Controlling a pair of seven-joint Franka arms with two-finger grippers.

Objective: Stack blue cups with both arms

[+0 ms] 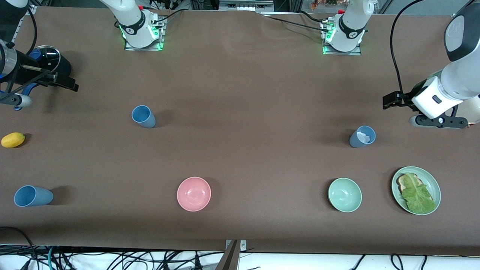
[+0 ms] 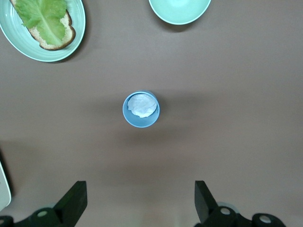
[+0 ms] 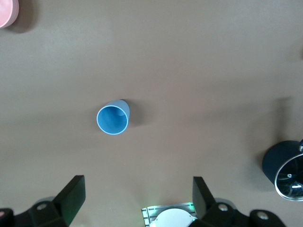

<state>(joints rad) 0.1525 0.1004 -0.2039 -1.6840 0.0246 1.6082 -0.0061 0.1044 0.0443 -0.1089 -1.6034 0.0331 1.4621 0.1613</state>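
Three blue cups show in the front view. One point(image 1: 143, 116) stands upright toward the right arm's end. One point(image 1: 363, 136) stands toward the left arm's end with a crumpled white scrap inside. One point(image 1: 33, 196) stands upright near the front edge at the right arm's end. My left gripper point(image 1: 438, 122) hangs open and empty over the table's end; its wrist view point(image 2: 141, 201) shows the scrap cup point(image 2: 141, 110) well apart. My right gripper point(image 1: 11, 100) hangs open and empty over the other end; its wrist view point(image 3: 138, 198) shows an upright cup point(image 3: 113, 118) well apart.
A pink bowl point(image 1: 194, 194) and a pale green bowl point(image 1: 345, 195) sit near the front edge. A green plate point(image 1: 395, 180) holds bread and lettuce. A lemon point(image 1: 13, 140) and a black pot point(image 1: 50, 62) sit at the right arm's end.
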